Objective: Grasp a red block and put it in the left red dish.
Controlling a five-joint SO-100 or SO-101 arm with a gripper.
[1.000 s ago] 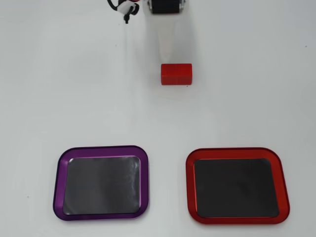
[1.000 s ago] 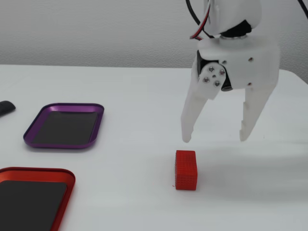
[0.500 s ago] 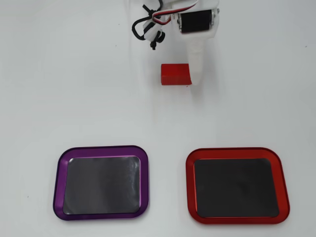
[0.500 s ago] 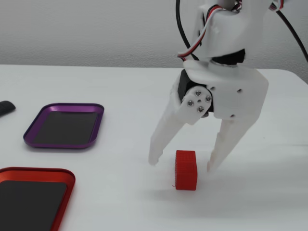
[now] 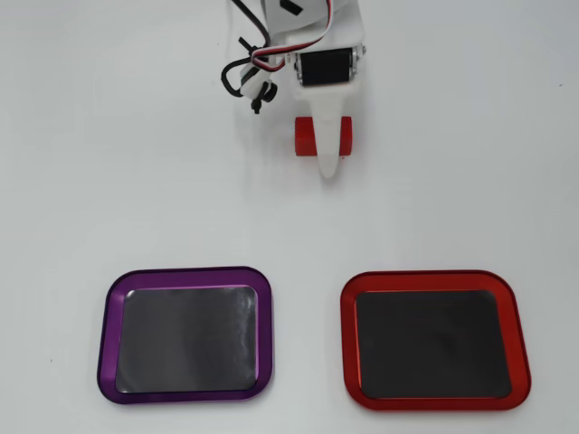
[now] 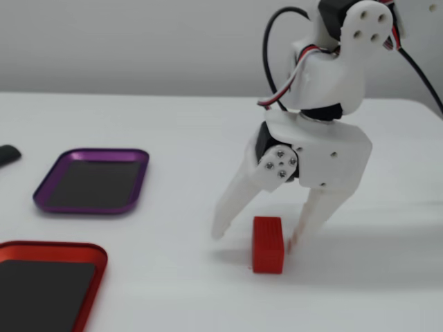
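End effector (image 6: 252, 239) spread wide – astride red block (image 6: 267, 244) on table, nothing gripped

White printed plastic arm (image 6: 332, 76) with smooth, rounded shells. Black servo body (image 5: 326, 69) set into the wrist housing. Black cable (image 6: 273, 41) looping alongside thin red and white wires (image 6: 294, 76). Small silver screws (image 6: 280, 164) clustered on a round hub. Gripper (image 6: 252, 238) ending in two long, tapering white fingers (image 6: 232, 204).
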